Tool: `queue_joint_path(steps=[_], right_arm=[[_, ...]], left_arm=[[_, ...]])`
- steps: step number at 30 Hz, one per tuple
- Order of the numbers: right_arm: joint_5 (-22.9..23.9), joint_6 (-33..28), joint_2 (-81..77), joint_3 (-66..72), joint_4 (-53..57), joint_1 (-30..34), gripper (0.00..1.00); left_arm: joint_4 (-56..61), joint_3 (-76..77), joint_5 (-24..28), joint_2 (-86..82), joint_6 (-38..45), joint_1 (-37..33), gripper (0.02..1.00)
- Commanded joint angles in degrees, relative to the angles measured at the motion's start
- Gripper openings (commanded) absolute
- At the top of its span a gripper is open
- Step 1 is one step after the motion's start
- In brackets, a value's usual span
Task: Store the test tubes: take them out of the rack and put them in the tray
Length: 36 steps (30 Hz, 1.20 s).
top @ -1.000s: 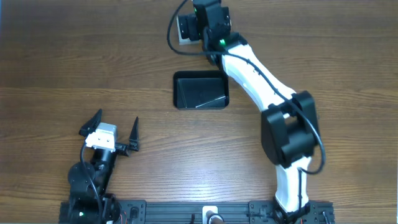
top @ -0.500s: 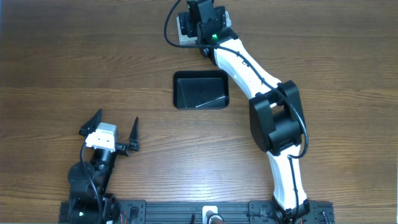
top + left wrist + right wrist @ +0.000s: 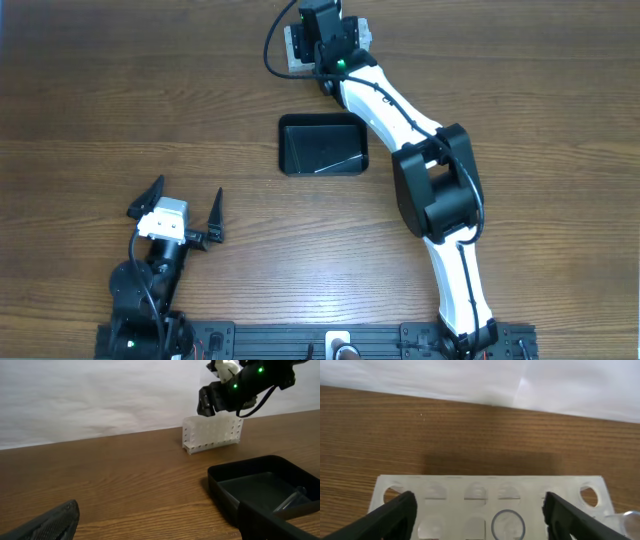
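A white test tube rack [image 3: 445, 491] stands at the table's far edge, right beneath my right gripper [image 3: 479, 501]. That gripper is open, its fingers [image 3: 392, 516] straddling the rack's rows, with a clear tube's round mouth [image 3: 508, 524] in a hole between them. Another tube [image 3: 626, 519] pokes up at the rack's end. In the left wrist view the right gripper [image 3: 216, 401] hangs just over the rack [image 3: 212, 435]. The black tray [image 3: 290, 146] lies nearer, one clear tube [image 3: 340, 162] inside. My left gripper [image 3: 188, 190] stands open and empty near its base.
A pale wall backs the table just behind the rack [image 3: 293, 48]. Bare wooden tabletop [image 3: 120, 90] spreads to the left and right of the tray [image 3: 225, 485] and between it and the left arm.
The right arm has come down and moved slightly left, bringing its gripper over the rack. The left arm has not moved.
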<state>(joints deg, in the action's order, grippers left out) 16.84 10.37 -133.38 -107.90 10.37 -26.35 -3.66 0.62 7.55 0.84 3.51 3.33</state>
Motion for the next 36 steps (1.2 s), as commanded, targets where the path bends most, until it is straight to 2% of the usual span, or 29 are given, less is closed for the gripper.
queue_joint_path(steps=[1, 5, 9, 15, 23, 36], right_arm=[[2.2, 0.3, -0.8, -1.6, -0.1, 0.2, 0.737], [4.7, 0.3, -0.8, -1.6, 0.7, 0.2, 0.673], [4.8, 0.3, -0.8, -1.6, 1.2, 0.2, 0.632], [5.7, 0.3, -0.8, -1.6, 1.2, 0.2, 0.489], [5.8, 0.3, -0.8, -1.6, 1.2, 0.2, 0.356], [8.1, 0.3, -0.8, -1.6, 1.4, 0.1, 0.255]], left_arm=[[0.0, -0.3, 0.8, -0.5, 0.7, -0.3, 0.998], [0.0, -0.3, 0.8, -0.5, 0.7, -0.3, 0.998], [0.0, -0.3, 0.8, -0.5, 0.7, -0.3, 0.996], [0.0, -0.3, 0.7, -0.5, 0.7, -0.3, 0.998], [0.0, -0.3, 0.7, -0.5, 0.7, -0.3, 1.0], [0.0, -0.3, 0.7, -0.5, 0.7, -0.3, 1.0]])
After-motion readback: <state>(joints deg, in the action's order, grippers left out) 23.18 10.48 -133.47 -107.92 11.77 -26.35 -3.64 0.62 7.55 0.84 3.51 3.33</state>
